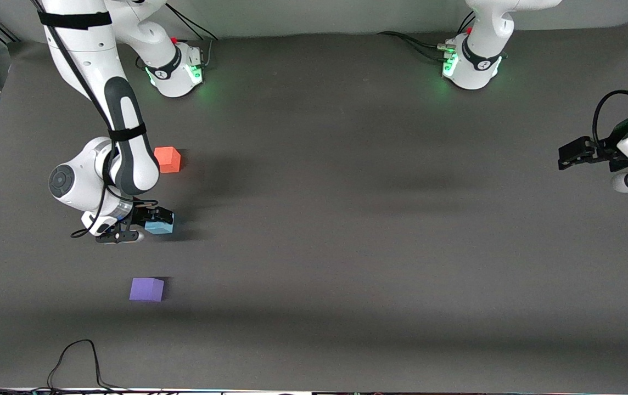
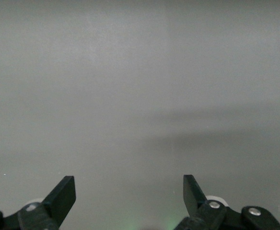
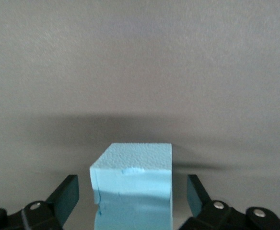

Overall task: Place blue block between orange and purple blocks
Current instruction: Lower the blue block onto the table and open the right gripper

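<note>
Purple block (image 1: 146, 289) nearest; right hand (image 3: 133, 199) spread wide (touching nothing) around blue block (image 3: 133, 189).

Both arms are white and round, and the right arm (image 1: 122, 131) has dark grey patches, black bands and a thin black cable running down it. Each base (image 1: 470, 66) glows green, with black cables plugged in beside a small red part. The fingers (image 3: 65, 196) are black flat wedges, and just below them sit black blocks with shiny silver screws (image 3: 219, 205).
</note>
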Action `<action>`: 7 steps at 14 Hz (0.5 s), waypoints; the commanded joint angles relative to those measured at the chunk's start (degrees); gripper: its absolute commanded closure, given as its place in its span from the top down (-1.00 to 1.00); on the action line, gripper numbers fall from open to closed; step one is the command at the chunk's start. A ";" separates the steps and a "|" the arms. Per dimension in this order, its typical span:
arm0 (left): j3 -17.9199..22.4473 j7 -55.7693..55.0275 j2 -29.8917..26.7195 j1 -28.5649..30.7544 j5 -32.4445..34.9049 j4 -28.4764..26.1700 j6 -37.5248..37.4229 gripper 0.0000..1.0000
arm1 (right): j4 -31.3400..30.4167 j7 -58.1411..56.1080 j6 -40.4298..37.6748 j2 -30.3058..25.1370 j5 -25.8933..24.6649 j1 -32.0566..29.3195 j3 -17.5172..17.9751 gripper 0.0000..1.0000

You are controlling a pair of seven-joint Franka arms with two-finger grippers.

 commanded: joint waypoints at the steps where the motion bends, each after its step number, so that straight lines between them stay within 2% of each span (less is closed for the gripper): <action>1: -0.08 -0.02 -0.27 -0.03 -0.36 -0.19 0.38 1.00 | 1.31 -1.05 -3.27 -2.42 -0.69 0.48 -1.10 1.00; 3: -0.08 -0.02 -0.27 -0.03 -0.44 -0.19 0.38 1.00 | 4.03 -0.26 -8.44 -4.70 -5.52 0.48 -2.93 1.00; 4: -0.08 -0.02 -0.27 -0.03 -0.44 -0.19 0.38 1.00 | 5.96 0.18 -11.78 -5.58 -6.24 0.56 -3.82 1.00; 7: -0.08 -0.02 -0.27 0.05 -0.44 -0.19 0.38 1.00 | 14.47 1.58 -22.33 -6.47 -10.79 0.56 -6.90 1.00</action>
